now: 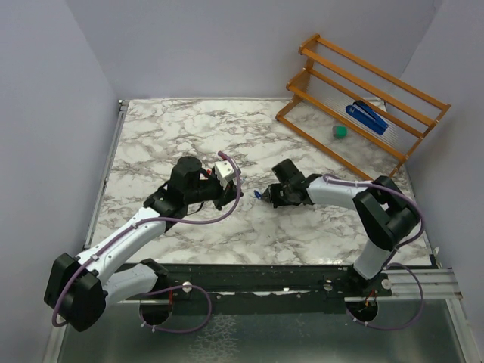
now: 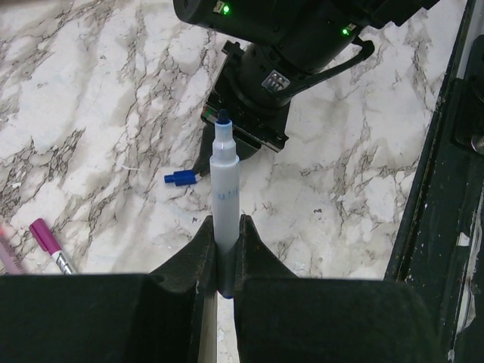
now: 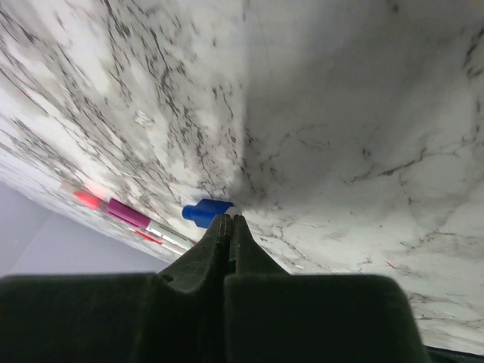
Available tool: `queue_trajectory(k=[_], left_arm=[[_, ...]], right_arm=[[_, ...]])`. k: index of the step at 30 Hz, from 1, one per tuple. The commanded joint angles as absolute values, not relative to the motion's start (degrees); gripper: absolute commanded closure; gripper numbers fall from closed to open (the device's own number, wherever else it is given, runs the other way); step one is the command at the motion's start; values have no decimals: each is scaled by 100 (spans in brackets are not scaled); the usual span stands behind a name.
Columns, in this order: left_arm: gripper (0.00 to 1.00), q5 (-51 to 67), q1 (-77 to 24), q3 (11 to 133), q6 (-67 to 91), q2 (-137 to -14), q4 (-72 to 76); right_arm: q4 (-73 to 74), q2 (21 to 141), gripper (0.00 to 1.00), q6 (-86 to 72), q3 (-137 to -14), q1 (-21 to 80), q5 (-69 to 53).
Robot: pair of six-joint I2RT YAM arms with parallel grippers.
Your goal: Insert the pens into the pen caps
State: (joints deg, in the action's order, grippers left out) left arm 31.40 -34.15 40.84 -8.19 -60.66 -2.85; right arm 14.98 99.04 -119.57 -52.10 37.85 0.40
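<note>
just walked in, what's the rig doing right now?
Capping pens. The left arm's fingers are shut on a white pen, its dark tip bare and pointing away from them. The right arm's fingers are shut, down at the marble table, with a blue cap right at their tips; whether they pinch it I cannot tell. A magenta-ended pen lies nearby.

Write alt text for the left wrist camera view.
The left gripper clamps a white pen with a dark blue tip, pointing it toward the black right arm ahead. A small blue cap lies on the marble table near the pen's tip, and a pink-ended pen lies at the lower left edge of the picture.
</note>
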Motion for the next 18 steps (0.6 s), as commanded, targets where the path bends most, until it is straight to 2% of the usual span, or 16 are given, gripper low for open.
queue_trajectory(k=[1, 8, 14, 15, 16, 18], left_arm=[[100, 3007, -3428, 4254, -887, -6124, -334], [100, 2987, -3411, 4245, -885, -6171, -343], [100, 2993, -3369, 4241, -871, -6210, -350], [100, 2997, -3367, 4245, -870, -6221, -344], [100, 3005, -3362, 4245, -870, -6237, -335], [100, 3015, -3345, 4245, -866, -6264, -339]], right_arm=[[1581, 9876, 100, -12519, -4979, 3557, 273], [1682, 9702, 100, -12097, -4953, 3225, 550], [2109, 9190, 99, -11086, -5080, 2809, 1345], [2132, 9126, 95, -10836, -5133, 2725, 1438], [2127, 9072, 86, -10557, -5195, 2661, 1528], [1902, 8990, 54, -9803, -5309, 2554, 1608]])
